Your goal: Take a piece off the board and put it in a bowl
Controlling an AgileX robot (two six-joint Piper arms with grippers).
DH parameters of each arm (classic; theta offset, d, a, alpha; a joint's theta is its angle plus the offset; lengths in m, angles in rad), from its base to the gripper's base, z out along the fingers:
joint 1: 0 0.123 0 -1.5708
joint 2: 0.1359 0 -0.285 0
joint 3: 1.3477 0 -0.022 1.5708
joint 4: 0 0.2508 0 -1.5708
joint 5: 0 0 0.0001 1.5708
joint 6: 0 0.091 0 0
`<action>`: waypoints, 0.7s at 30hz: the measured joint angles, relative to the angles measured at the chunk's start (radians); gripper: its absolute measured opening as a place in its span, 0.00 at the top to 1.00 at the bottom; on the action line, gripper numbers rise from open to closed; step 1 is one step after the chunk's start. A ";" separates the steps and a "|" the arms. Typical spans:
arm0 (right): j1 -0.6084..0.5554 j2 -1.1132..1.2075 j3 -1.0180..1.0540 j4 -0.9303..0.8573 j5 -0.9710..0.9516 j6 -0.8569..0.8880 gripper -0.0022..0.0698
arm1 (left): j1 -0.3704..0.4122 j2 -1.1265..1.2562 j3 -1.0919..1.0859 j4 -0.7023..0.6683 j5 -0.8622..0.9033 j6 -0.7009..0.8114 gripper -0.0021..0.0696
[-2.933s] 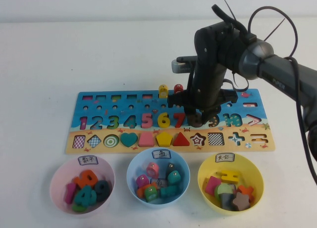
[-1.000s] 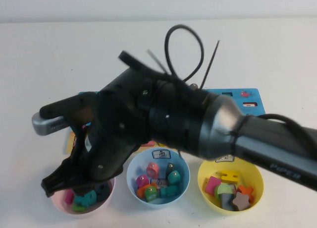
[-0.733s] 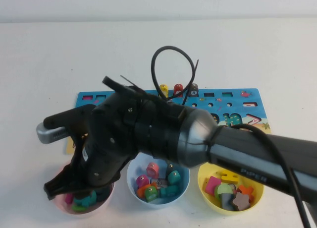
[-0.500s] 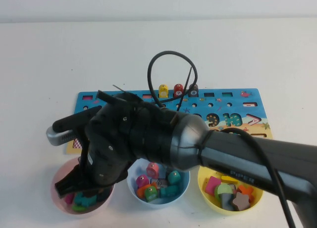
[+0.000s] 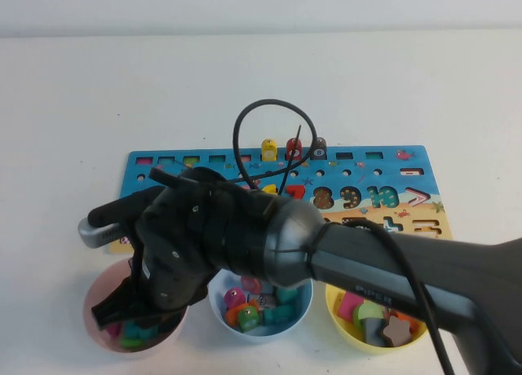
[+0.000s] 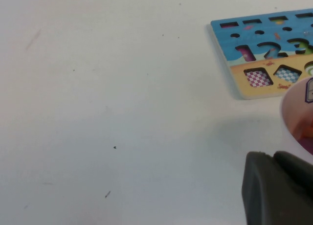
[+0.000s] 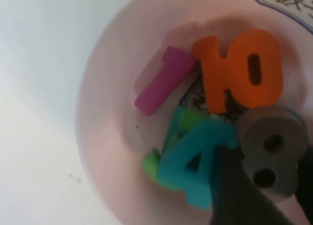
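Observation:
My right gripper [image 5: 122, 314] reaches across to the pale pink bowl [image 5: 91, 297] at the front left, its tips down inside it. In the right wrist view the gripper [image 7: 269, 181] is partly open at the brown-grey numeral 8 [image 7: 271, 151], low over the bowl's inside [image 7: 112, 88]. In the high view the arm hides the 8. The board [image 5: 383, 159] lies behind the bowls, its 8 slot empty. My left gripper [image 6: 274, 186] is shut and empty, low over bare table left of the board [image 6: 254, 44] and the pink bowl [image 6: 296, 117].
The pink bowl also holds an orange 10 [image 7: 239, 68], a magenta 1 [image 7: 164, 80] and a teal 4 [image 7: 193, 166]. A light blue bowl [image 5: 261, 333] and a yellow bowl [image 5: 342, 330] with pieces stand to its right. Three pegs [image 5: 293, 147] stand at the board's back.
My right arm moved from the board to the front left and has lowered over the pink bowl; its tips have dropped into it over the last second.

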 joint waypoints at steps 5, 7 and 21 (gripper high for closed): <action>0.000 0.020 -0.029 -0.002 0.018 0.002 0.64 | 0.000 0.000 0.000 0.001 0.000 0.000 0.98; 0.000 0.026 -0.039 -0.002 0.035 0.002 0.64 | 0.000 0.000 0.000 0.001 0.000 0.000 0.98; 0.000 0.030 -0.054 -0.004 0.056 0.002 0.43 | 0.000 0.000 0.000 0.002 0.000 0.000 0.98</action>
